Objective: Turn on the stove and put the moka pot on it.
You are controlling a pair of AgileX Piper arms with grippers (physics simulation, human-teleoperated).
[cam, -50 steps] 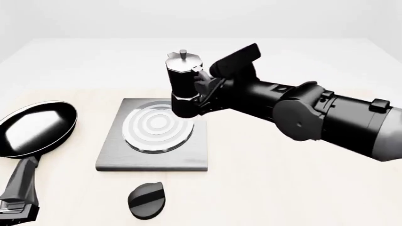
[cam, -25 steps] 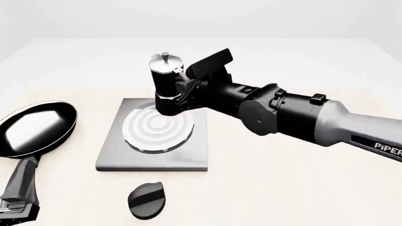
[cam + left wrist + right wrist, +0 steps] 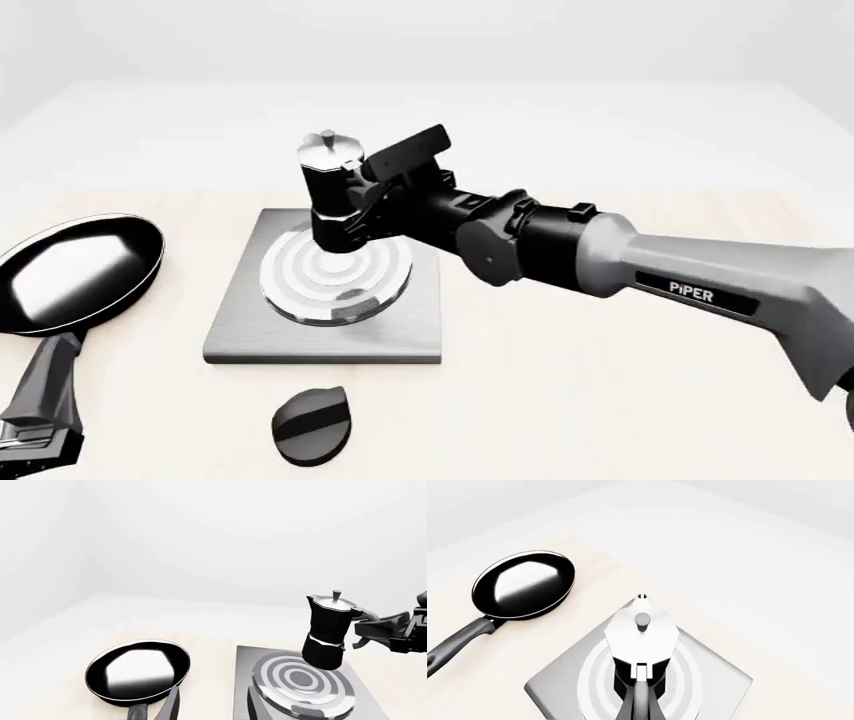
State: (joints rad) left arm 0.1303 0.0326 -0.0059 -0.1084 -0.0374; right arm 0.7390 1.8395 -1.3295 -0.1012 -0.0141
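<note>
- Holding the moka pot (image 3: pixel 335 195) by its side handle: right pincer (image 3: pixel 367 195) is closed on the handle, arm reaching in from the right across the desk (image 3: pixel 601 380).
- Pot sits in the air over the ring burner of the stove (image 3: pixel 240 335), base just above the rings and clear of them; the left wrist view shows it best (image 3: pixel 328 632).
- Pot's long axis is near vertical, knobbed lid up, with a slight tilt. Handle points right toward the right arm, spout points left toward the frying pan (image 3: pixel 74 270).
- Seen from the right wrist, the lid knob (image 3: pixel 642 619) lines up roughly over the burner rings (image 3: pixel 594 680).
- Stove plate lies flat on the desk, left of centre.
- Black oval knob (image 3: pixel 311 425) lies on the desk just in front of the plate, apart from it, nothing touching it.
- Frying pan is left of the stove, near but not touching, handle running toward the near edge.
- Nothing lies between the pot and the burner.
- Left pincer: not visible in any view, so can't tell its state.
</note>
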